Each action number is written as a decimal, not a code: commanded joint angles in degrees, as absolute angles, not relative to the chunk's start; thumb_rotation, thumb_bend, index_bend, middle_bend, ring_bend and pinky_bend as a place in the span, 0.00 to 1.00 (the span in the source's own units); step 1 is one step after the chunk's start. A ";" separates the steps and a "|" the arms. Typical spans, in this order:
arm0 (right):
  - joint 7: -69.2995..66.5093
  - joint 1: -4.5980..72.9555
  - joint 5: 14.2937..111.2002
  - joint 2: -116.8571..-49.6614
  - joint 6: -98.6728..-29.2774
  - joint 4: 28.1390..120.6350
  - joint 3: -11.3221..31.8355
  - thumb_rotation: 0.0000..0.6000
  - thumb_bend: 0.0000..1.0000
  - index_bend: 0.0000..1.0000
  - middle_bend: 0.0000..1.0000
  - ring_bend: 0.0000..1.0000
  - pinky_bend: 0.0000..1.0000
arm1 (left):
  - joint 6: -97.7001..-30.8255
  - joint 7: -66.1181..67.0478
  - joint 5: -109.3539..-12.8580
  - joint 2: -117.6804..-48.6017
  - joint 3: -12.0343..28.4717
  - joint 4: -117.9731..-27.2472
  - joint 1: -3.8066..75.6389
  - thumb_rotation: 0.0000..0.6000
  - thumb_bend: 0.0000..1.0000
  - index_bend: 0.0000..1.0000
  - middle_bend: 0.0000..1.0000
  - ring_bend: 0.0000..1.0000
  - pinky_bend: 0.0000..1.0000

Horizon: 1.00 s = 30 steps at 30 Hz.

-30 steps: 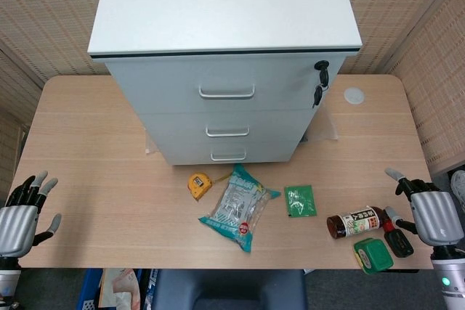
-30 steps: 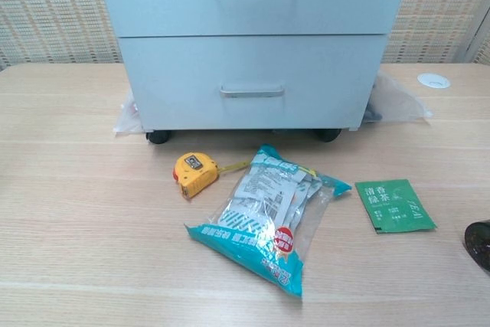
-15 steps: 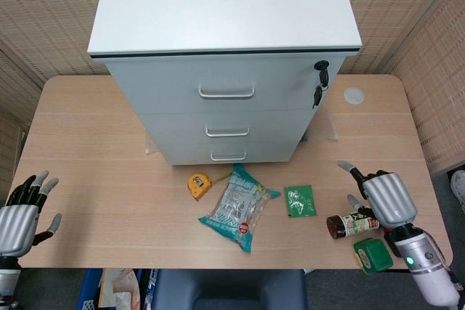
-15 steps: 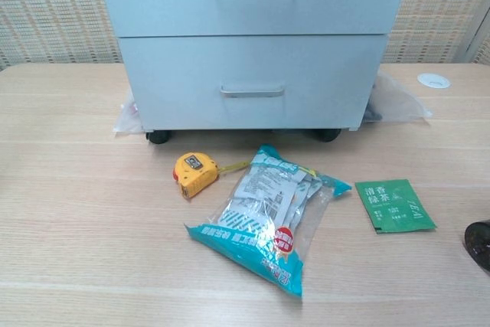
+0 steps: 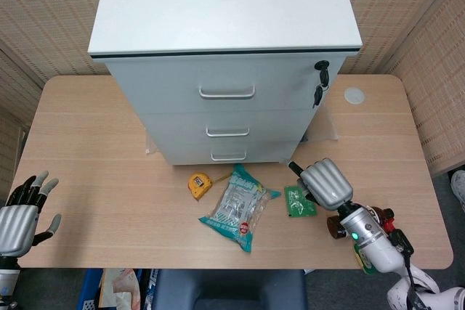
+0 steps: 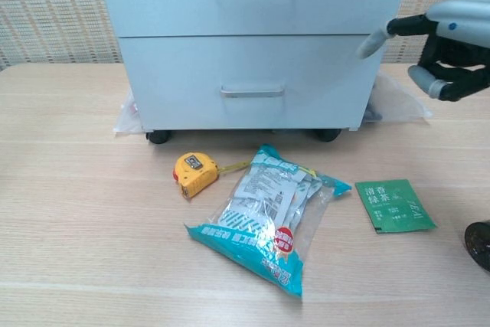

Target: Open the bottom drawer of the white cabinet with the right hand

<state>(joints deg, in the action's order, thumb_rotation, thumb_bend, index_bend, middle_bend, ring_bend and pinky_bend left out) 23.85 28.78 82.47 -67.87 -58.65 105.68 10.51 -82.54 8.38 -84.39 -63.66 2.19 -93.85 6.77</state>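
The white cabinet (image 5: 225, 41) stands at the back middle of the table with three drawers, all closed. Its bottom drawer (image 6: 253, 74) carries a small metal handle (image 6: 252, 91), which also shows in the head view as the lowest handle (image 5: 228, 156). My right hand (image 5: 325, 183) hovers to the right of the cabinet's front corner, above the table and holding nothing. In the chest view this right hand (image 6: 448, 44) has one finger stretched left toward the drawer front and the others bent, well right of the handle. My left hand (image 5: 22, 212) hovers open at the table's near left edge.
In front of the cabinet lie a yellow tape measure (image 5: 198, 184), a blue snack bag (image 5: 238, 208) and a green tea sachet (image 5: 299, 201). A brown bottle (image 5: 336, 227) lies partly under my right forearm. Keys (image 5: 320, 72) hang from the cabinet's lock.
My right hand has swept from the table's near right edge up and left, past the bottle and sachet, toward the cabinet's front right corner, and now shows in the chest view. The left hand stayed still.
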 commanded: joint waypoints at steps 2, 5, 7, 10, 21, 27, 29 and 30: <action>27.06 32.01 78.53 -70.60 -55.61 105.03 11.78 1.00 0.61 0.20 0.91 0.95 0.91 | -82.57 8.20 -84.55 -63.75 2.21 -93.67 6.87 1.00 0.36 0.13 0.00 0.05 0.13; 28.82 33.87 75.99 -72.15 -54.38 104.23 12.24 1.00 0.62 0.18 0.91 0.95 0.91 | -82.48 8.18 -84.63 -63.76 2.17 -93.59 6.94 1.00 0.36 0.13 0.00 0.05 0.13; 29.71 34.85 74.64 -73.15 -53.95 103.64 12.43 1.00 0.62 0.18 0.91 0.95 0.91 | -82.40 8.15 -84.62 -63.76 2.10 -93.58 6.94 1.00 0.36 0.13 0.00 0.05 0.13; 31.28 36.29 72.59 -75.27 -54.12 102.26 12.70 1.00 0.62 0.18 0.91 0.95 0.91 | -82.31 8.10 -84.55 -63.86 1.99 -93.46 6.90 1.00 0.36 0.13 0.00 0.05 0.13; 33.77 41.39 66.67 -80.46 -51.79 97.15 12.47 1.00 0.62 0.18 0.90 0.95 0.91 | -81.81 8.11 -84.55 -64.03 1.86 -93.20 7.17 1.00 0.36 0.13 0.00 0.05 0.13; 34.39 43.59 65.03 -82.03 -51.14 95.23 12.16 1.00 0.62 0.18 0.90 0.95 0.91 | -81.74 8.02 -84.31 -64.06 1.82 -93.07 7.12 1.00 0.36 0.13 0.00 0.05 0.13; 34.59 44.21 64.55 -82.47 -51.06 94.79 11.99 1.00 0.62 0.18 0.90 0.95 0.91 | -81.76 7.86 -84.24 -64.11 1.82 -92.91 7.08 1.00 0.36 0.13 0.00 0.05 0.13; 34.62 44.46 64.36 -82.62 -50.99 94.64 11.90 1.00 0.62 0.18 0.90 0.95 0.91 | -81.74 7.81 -84.23 -64.12 1.80 -92.85 7.07 1.00 0.36 0.13 0.00 0.05 0.13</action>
<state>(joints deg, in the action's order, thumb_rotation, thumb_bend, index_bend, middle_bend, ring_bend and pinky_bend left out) 34.53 44.31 64.48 -82.48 -51.07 94.74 12.00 -81.74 7.82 -84.24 -64.12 1.80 -92.85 7.07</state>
